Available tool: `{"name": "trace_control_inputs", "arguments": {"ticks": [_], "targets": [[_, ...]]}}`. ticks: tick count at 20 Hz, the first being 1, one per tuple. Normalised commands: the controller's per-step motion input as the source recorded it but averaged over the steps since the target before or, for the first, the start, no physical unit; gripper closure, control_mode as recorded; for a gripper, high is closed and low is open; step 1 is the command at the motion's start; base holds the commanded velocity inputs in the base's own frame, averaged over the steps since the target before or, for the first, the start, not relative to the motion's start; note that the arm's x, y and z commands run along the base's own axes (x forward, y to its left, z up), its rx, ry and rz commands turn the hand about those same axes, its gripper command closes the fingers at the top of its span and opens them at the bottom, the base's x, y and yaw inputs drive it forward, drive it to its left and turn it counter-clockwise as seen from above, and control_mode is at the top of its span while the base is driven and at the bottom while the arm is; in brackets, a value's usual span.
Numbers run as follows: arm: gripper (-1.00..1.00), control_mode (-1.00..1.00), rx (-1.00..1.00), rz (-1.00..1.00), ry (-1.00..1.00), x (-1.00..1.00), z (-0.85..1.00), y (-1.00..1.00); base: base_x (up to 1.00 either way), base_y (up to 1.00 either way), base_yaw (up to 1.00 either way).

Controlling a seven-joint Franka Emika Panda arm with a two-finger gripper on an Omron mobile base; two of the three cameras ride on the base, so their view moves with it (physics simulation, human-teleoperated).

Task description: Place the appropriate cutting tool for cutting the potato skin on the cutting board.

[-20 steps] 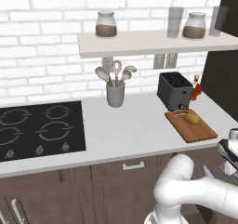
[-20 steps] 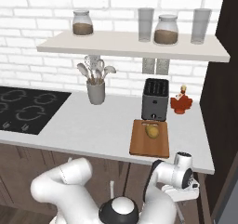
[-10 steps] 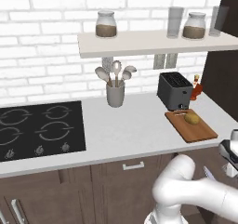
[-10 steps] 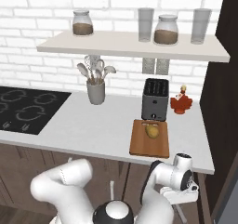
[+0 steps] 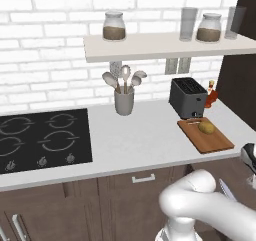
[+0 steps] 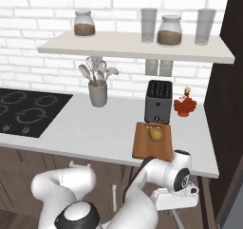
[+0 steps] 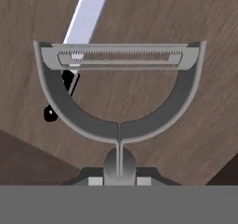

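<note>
Below the counter edge, at the robot's right, the gripper [image 7: 120, 180] is closed on the peeler [image 7: 120, 90], whose handle sits between the fingers and whose Y-shaped head points straight out, blade crosswise above a brown wooden surface. Up and forward from the hand lies the cutting board [image 6: 144, 146], potato [image 6: 155, 134] on its far half near the toaster [image 6: 158, 101]. Next move is likely a lift over the counter lip.
</note>
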Motion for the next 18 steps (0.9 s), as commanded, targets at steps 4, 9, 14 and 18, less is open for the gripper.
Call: {"name": "trace_control_inputs", "arguments": {"ticks": [4,9,14,18], "targets": [[1.00,-1.00,-0.08,0.00,-0.12,-0.31,1.00,0.63,0.00,0.00,0.00],[1.00,-1.00,-0.04,0.04,-0.17,-0.05,1.00,0.30,0.00,0.00,0.00],[1.00,-1.00,0.00,0.04,-0.10,0.41,0.97,0.02,0.00,0.00,0.00],[1.00,-1.00,0.00,0.05,-0.03,0.88,0.67,0.00,0.00,0.00,0.00]]}}
